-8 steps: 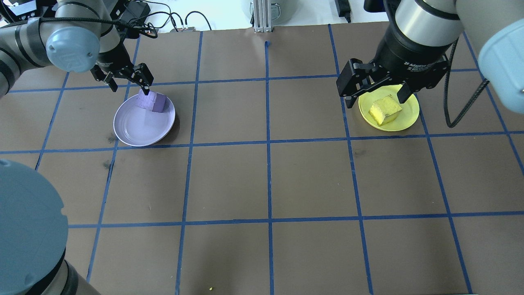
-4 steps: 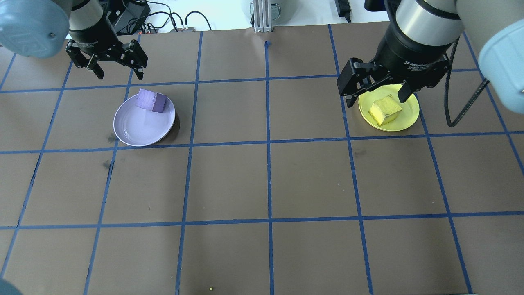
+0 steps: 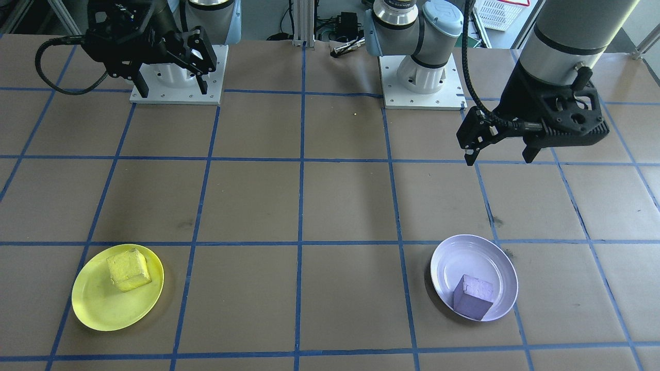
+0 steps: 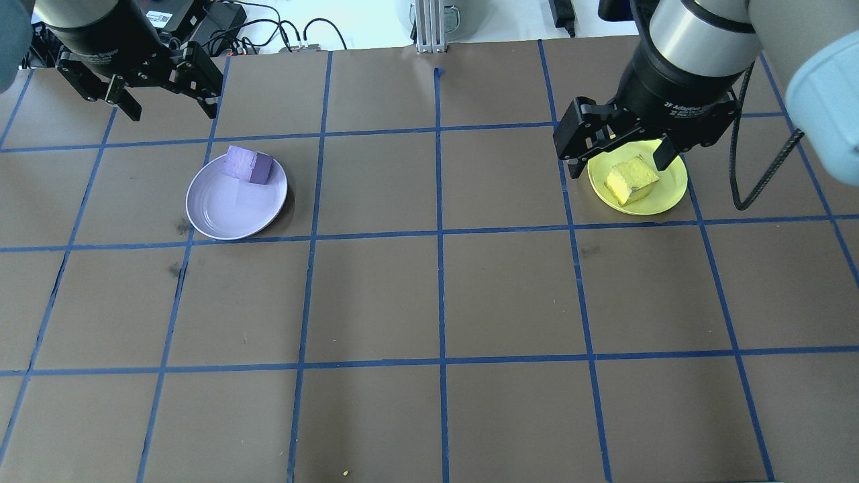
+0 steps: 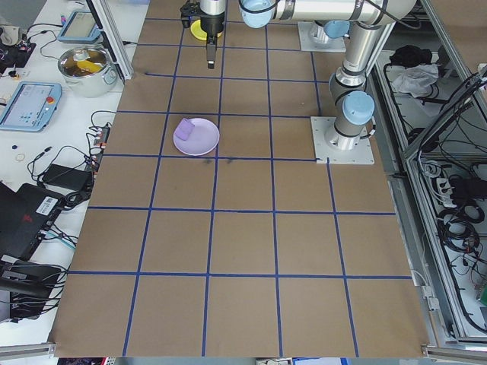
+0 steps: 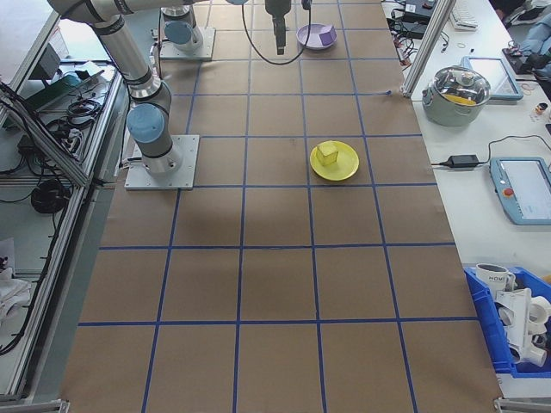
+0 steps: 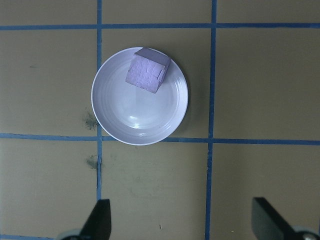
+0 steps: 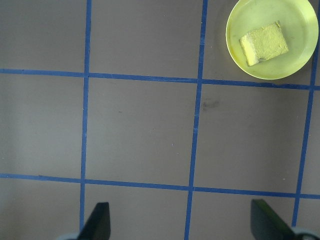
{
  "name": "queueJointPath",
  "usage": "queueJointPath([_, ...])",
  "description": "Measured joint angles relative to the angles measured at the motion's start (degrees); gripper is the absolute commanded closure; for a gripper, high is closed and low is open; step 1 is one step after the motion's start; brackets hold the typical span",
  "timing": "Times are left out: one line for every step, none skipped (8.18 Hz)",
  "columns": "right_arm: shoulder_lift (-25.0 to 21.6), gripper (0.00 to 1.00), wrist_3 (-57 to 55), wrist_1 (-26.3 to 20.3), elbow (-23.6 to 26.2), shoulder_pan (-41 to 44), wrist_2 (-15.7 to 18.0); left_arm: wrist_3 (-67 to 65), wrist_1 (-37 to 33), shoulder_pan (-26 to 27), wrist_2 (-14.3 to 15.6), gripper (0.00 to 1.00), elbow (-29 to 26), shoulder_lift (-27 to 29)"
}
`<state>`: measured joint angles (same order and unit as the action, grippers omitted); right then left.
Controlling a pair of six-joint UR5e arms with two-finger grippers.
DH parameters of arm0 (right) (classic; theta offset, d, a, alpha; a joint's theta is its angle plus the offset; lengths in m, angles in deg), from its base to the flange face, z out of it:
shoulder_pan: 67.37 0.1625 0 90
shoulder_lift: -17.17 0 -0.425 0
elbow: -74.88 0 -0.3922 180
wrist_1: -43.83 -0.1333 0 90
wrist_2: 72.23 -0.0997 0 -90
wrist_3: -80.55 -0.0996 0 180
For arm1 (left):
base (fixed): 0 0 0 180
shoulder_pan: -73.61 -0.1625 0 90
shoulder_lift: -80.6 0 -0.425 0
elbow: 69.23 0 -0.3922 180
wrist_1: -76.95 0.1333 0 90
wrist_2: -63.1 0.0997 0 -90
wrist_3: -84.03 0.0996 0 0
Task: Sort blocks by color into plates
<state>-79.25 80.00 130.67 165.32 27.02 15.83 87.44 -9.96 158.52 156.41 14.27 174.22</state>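
Note:
The purple block (image 4: pixel 248 165) rests against the far rim inside the lavender plate (image 4: pixel 225 211), also seen from the left wrist as block (image 7: pixel 147 76) in plate (image 7: pixel 135 120). The yellow block (image 4: pixel 631 179) lies in the yellow plate (image 4: pixel 671 191), which shows at the top right of the right wrist view with block (image 8: pixel 264 43) on plate (image 8: pixel 295 20). My left gripper (image 4: pixel 171 107) hangs open and empty, high and back-left of the lavender plate. My right gripper (image 4: pixel 614 159) is open and empty, raised well above the table.
Brown table (image 4: pixel 436 295) marked with a blue tape grid. Cables and electronics (image 4: pixel 268 30) and a metal post (image 4: pixel 429 27) sit beyond the far edge. The two arm bases (image 3: pixel 420 77) stand on white mounting plates. A steel pot (image 6: pixel 465 86) sits on the side bench.
My left gripper, open and well above the purple block a second ago, has risen and pulled back to the far left. The right gripper has barely moved. Both blocks stay put.

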Motion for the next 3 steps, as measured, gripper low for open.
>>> queueJointPath([0.0,0.0,0.0,-0.1,0.0,0.0,0.0,-0.3,-0.2,0.0,-1.4,0.0,0.0,-0.6])
queueJointPath([0.0,0.0,0.0,-0.2,0.0,-0.1,0.0,-0.5,-0.3,0.1,-3.2,0.0,0.1,-0.8])
queueJointPath([0.0,0.0,0.0,-0.2,0.0,-0.1,0.1,-0.6,-0.3,0.1,-4.3,0.0,0.1,-0.7])
